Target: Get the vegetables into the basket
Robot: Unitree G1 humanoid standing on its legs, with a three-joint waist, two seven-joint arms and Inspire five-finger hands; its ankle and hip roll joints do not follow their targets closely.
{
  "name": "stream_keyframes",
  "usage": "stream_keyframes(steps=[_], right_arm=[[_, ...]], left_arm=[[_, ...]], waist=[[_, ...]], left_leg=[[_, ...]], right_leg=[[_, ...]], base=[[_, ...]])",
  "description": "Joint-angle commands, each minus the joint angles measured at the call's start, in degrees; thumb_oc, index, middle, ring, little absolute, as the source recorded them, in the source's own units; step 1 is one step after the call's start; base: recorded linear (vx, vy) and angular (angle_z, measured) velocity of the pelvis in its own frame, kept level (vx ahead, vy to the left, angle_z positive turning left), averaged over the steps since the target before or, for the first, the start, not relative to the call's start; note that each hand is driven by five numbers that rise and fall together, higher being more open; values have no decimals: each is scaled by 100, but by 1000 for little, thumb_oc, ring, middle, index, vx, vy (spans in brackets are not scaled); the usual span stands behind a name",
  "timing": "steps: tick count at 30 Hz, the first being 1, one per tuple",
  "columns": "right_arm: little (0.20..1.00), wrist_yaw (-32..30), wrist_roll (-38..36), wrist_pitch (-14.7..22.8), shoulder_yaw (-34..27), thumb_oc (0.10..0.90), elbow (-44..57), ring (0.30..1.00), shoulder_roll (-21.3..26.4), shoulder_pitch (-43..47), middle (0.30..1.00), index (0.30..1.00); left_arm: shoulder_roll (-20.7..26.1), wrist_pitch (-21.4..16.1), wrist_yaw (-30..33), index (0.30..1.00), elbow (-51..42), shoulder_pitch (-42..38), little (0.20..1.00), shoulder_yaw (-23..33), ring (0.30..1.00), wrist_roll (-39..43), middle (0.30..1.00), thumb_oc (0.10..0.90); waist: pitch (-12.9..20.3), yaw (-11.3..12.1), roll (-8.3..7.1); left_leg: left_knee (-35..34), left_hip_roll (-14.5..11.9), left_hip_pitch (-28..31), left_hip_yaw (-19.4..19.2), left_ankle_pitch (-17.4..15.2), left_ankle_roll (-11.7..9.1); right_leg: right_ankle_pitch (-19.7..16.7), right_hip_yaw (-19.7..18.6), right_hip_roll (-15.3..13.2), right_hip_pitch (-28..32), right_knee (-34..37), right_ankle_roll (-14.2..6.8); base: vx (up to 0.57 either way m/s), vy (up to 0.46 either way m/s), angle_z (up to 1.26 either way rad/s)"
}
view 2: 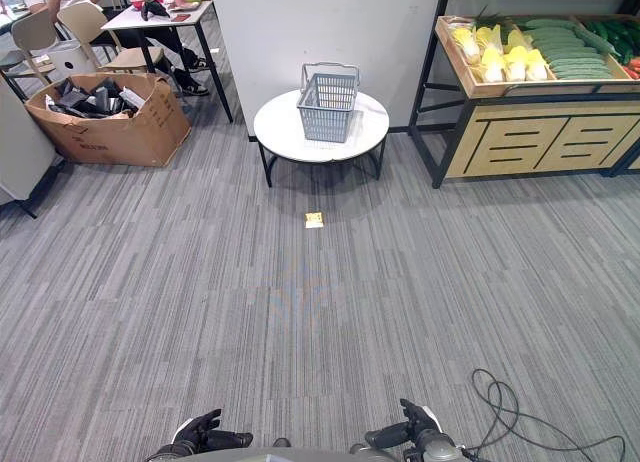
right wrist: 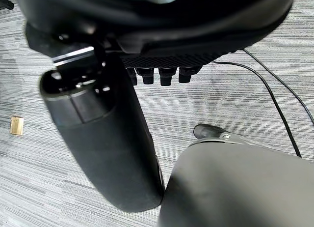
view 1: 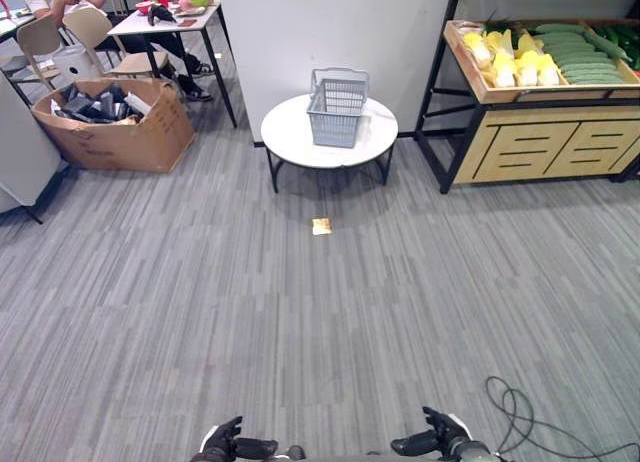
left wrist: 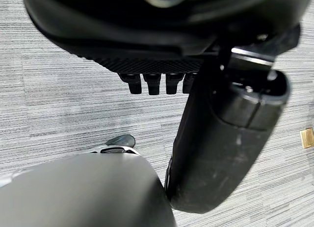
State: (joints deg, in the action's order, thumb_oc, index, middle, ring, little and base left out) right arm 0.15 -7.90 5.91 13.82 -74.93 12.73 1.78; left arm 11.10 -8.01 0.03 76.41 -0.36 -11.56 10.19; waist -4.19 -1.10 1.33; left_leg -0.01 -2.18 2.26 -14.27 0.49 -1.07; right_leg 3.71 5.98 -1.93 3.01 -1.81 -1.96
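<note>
From the left eye view, the grey basket (view 1: 337, 107) stands on a round white table (view 1: 290, 142) at upper centre. The vegetables (view 1: 545, 57) lie in a wooden shelf tray (view 1: 470, 77) at upper right, well apart from both hands. A cardboard box (view 1: 120, 132) sits at upper left, a small yellow tag (view 1: 321, 226) on the carpet mid-frame. At the bottom edge, the left hand (view 1: 225, 444) and right hand (view 1: 432, 442) hang low.

In the left wrist view, short fingertips (left wrist: 152, 84) poke out loosely, holding nothing.

The right wrist view shows the same: relaxed fingertips (right wrist: 164, 75), nothing held.
</note>
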Motion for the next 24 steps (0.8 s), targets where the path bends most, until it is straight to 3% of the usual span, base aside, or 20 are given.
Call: stream_keyframes(steps=[1, 24], right_arm=[[1000, 11, 37, -28, 259, 900, -360, 1000, 64, 67, 1000, 1000], [1000, -36, -142, -8, 297, 900, -267, 1000, 30, 108, 1000, 1000]], left_arm=[[-187, 48, 36, 1000, 323, 25, 1000, 37, 1000, -90, 1000, 900], [-164, 74, 165, 1000, 414, -95, 1000, 149, 1000, 73, 1000, 900]], waist=[[-110, -43, -213], [-215, -73, -243]], left_leg=[[-499, -422, 468, 436, 295, -456], [-499, -571, 457, 471, 406, -531]], right_leg=[[-858, -59, -329, 99, 653, -486], [-714, -73, -165, 21, 516, -386]], base=[[0, 0, 0], [6, -16, 0]])
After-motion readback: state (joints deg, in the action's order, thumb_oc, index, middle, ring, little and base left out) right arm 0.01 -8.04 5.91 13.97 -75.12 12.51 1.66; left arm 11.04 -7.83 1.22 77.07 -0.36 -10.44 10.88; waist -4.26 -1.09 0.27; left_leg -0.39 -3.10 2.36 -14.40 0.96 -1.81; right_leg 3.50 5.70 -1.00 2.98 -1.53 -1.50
